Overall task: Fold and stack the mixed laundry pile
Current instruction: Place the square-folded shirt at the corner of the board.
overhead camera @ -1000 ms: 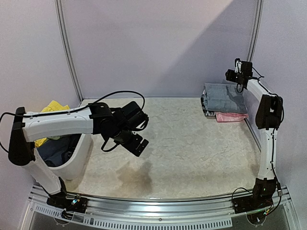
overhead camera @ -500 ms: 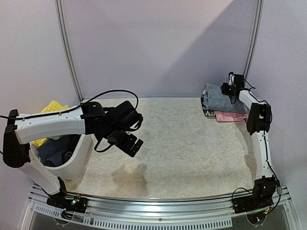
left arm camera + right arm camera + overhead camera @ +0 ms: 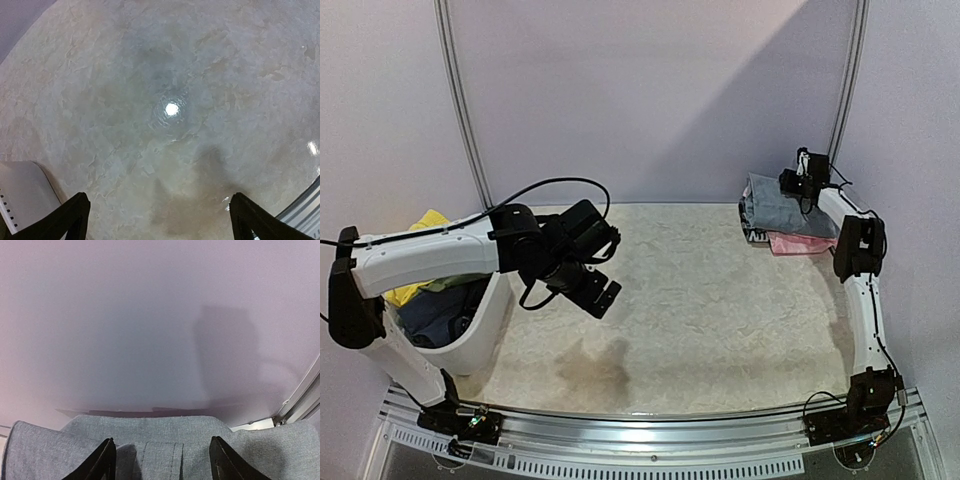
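Found left gripper (image 3: 159,197) hovering over the marbled table (image 3: 215,75), centre-left, clear of the surface; jaws spread wide, nothing between them but bare tabletop and a lamp glare; logged its dark fingers (image 3: 70,217) at the bottom corners of the left wrist view.

Noted white tub (image 3: 480,335) at the near-left of the table, just beneath that arm's forearm; one pale corner of it also caught in the left wrist view.

Located the garments in two places, well apart, on opposite sides of the table.

- In the tub: yellow garment (image 3: 425,225) draped over the far rim, unfolded; dark blue item (image 3: 428,315) lying inside, partly hidden by the arm; cannot tell what lies beneath.
- At the far-right corner: grey garment (image 3: 150,450) folded flat, uppermost in a small stack; pink piece (image 3: 800,243) under it, poking out on the near side.

Found right gripper (image 3: 162,440) at that corner, close to the purple wall (image 3: 150,315), directly above the grey garment; jaws parted, straddling a seamed strip of the cloth; nothing pinched; cannot tell whether the tips touch the fabric, since only the inner faces of the fingers show.

Noted metal rail (image 3: 650,420) along the near edge, carrying both arm bases.
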